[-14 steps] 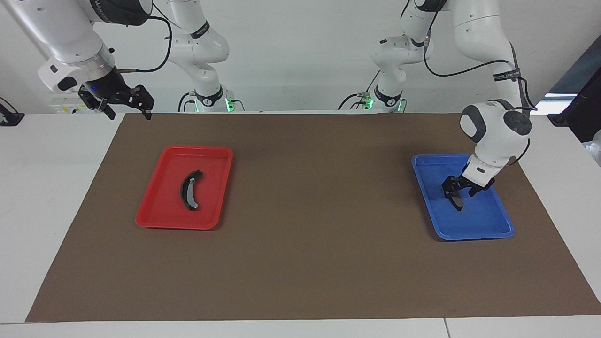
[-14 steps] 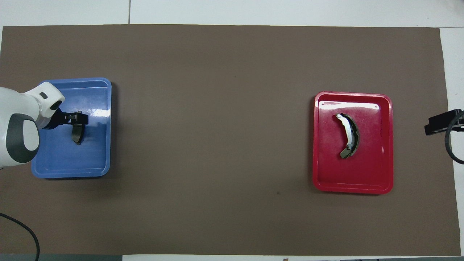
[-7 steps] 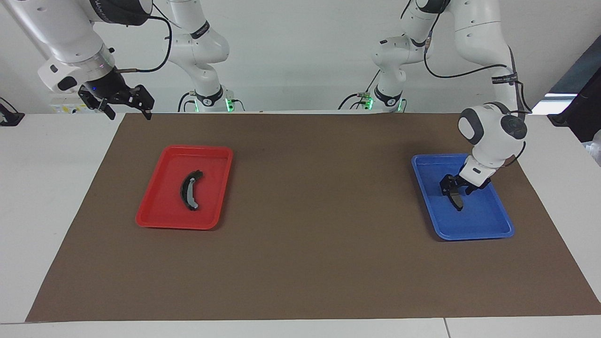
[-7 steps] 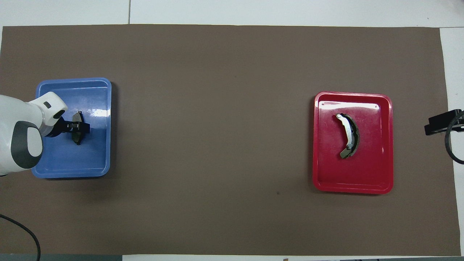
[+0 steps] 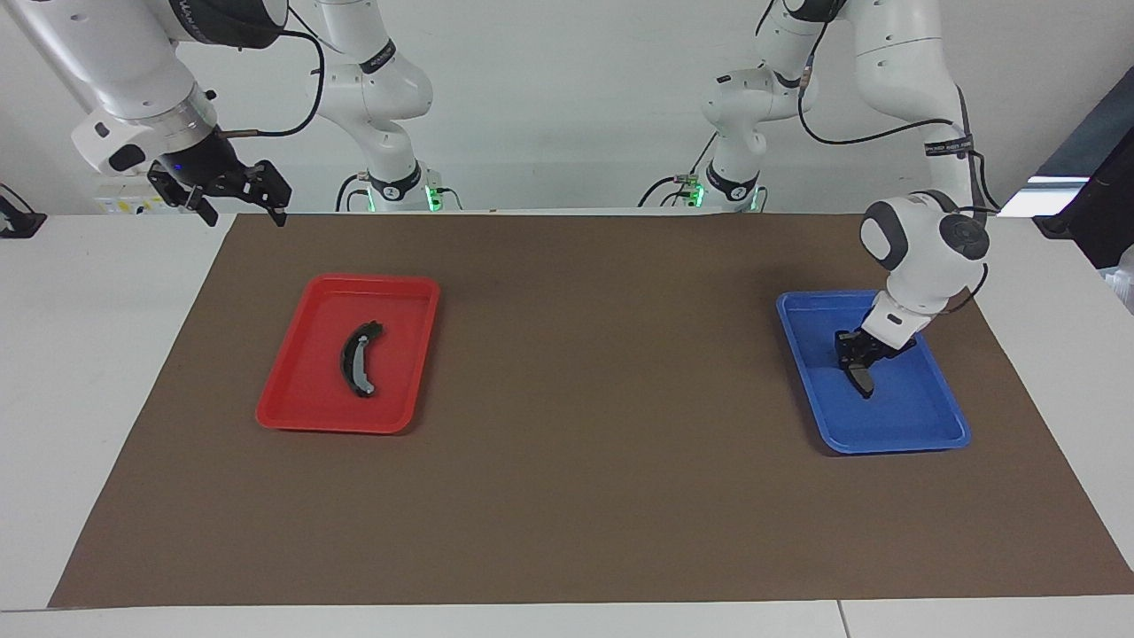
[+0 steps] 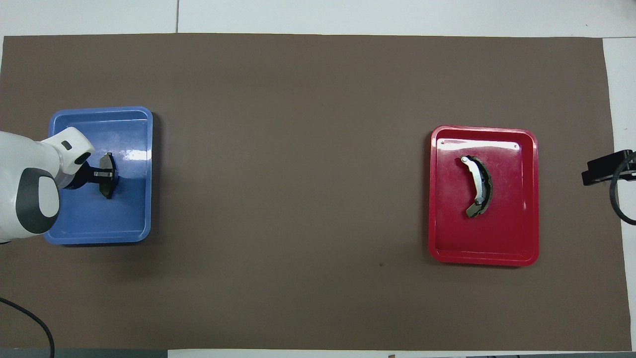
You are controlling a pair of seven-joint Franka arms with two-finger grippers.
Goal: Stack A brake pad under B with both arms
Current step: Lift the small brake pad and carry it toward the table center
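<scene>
The short dark grey A brake pad lies in the blue tray toward the left arm's end of the table. My left gripper is down in that tray, its fingers closed in on the pad's middle. The longer crescent pad B, with its pale strip, lies in the red tray toward the right arm's end. My right gripper waits open and empty, raised over the white table beside the mat's corner.
A brown mat covers most of the white table and both trays sit on it. A black cable hangs by the right gripper at the mat's edge.
My left gripper has shifted along the A pad to its middle and its fingers have closed from wide apart onto it. The right arm and pad B have not moved.
</scene>
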